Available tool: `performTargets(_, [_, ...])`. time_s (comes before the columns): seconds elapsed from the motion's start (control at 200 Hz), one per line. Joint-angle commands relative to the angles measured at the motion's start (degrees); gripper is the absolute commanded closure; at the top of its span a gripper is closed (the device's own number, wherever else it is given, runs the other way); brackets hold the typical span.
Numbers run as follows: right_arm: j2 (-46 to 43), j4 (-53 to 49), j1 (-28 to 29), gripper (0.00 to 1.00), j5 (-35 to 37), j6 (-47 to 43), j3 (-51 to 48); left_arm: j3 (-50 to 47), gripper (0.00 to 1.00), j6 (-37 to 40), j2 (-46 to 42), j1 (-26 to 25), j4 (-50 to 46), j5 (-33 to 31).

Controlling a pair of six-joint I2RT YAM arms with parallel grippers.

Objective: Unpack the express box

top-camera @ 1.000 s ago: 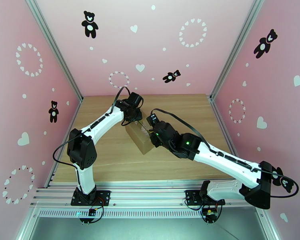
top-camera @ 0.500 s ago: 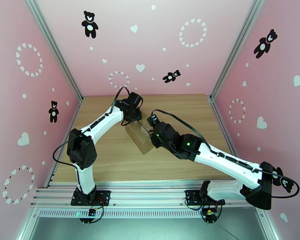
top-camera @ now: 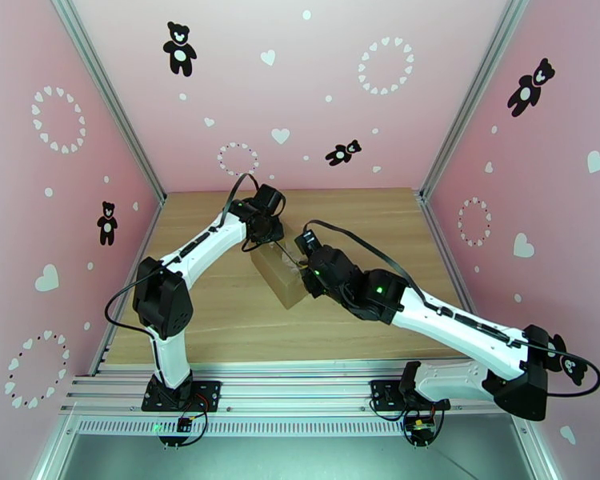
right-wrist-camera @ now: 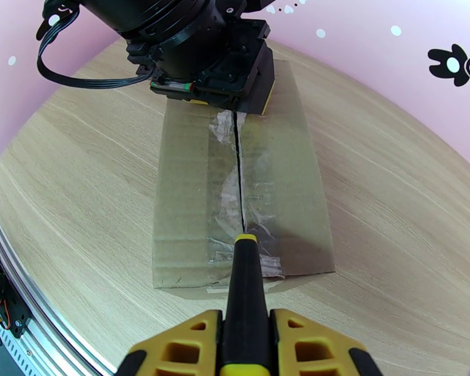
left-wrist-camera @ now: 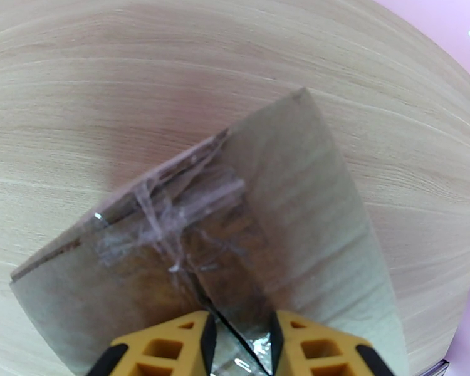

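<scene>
The express box [right-wrist-camera: 185, 183] lies flat on the wooden table, brown cardboard with clear tape along its top seam, which is split into a dark slit. My right gripper [right-wrist-camera: 247, 333] is shut on a black utility knife [right-wrist-camera: 244, 277] with yellow trim, whose tip sits at the near end of the seam. My left gripper [left-wrist-camera: 241, 352] rests on the far end of the box [left-wrist-camera: 310, 202], its yellow fingers a narrow gap apart astride the seam, nothing between them. From above, the box [top-camera: 278, 275] sits mid-table between the left gripper [top-camera: 266, 238] and the right gripper [top-camera: 306, 275].
The wooden table [top-camera: 220, 314] has free room around the box on all sides. Pink walls with bear and heart patterns enclose it on three sides. A metal rail [top-camera: 300, 390] with the arm bases runs along the near edge.
The right arm has edged slightly towards the near right along the box with the knife. The left arm and the box have stayed put.
</scene>
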Motion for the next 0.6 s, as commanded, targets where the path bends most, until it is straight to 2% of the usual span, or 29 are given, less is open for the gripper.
performTargets(0.0, [-2.14, -11.82, 0.90, 1.00, -0.25, 1.25, -1.49, -3.42, 0.67, -0.68, 3.52, 3.54, -3.36, -5.09])
performTargets(0.596, [-3.53, -14.83, 2.54, 1.00, 1.60, 2.66, -1.79, -4.57, 0.67, -1.04, 2.67, 4.06, -2.89, -5.19])
